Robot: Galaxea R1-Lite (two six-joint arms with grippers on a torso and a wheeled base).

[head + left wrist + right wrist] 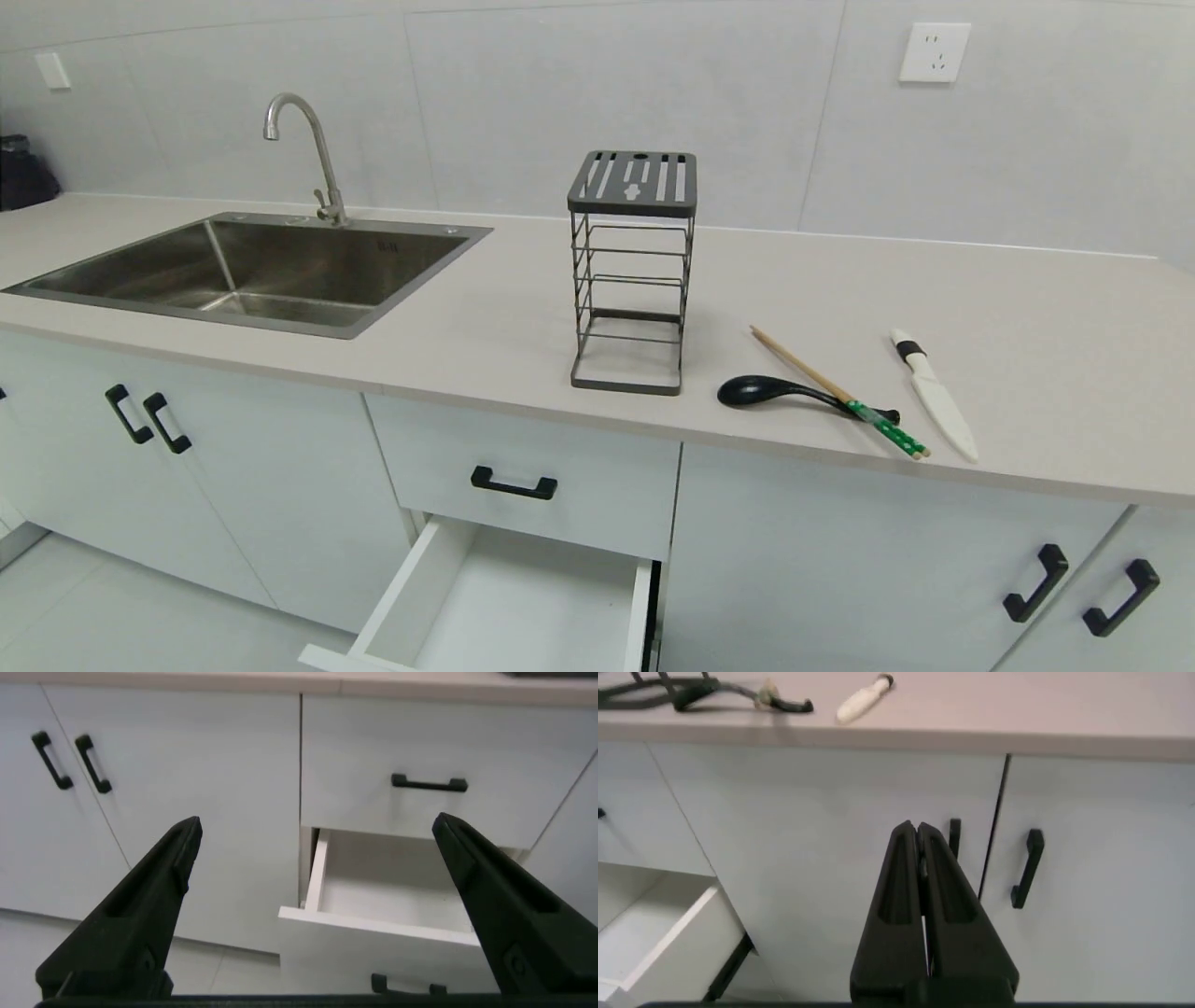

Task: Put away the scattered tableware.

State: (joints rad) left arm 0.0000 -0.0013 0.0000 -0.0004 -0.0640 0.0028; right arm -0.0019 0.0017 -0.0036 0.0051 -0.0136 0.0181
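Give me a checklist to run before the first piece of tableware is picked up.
1. Drawer pulled out: ok.
2. Left end effector open: ok, held low in front of the drawer.
3. Right end effector open: not ok, fingers shut, nothing held.
4. Tableware within sight on the counter: ok, the spoon, chopsticks and knife lie near its front edge.
5. Pieces apart: not ok, the chopsticks lie across the spoon's handle.
6. Rack upright: ok.
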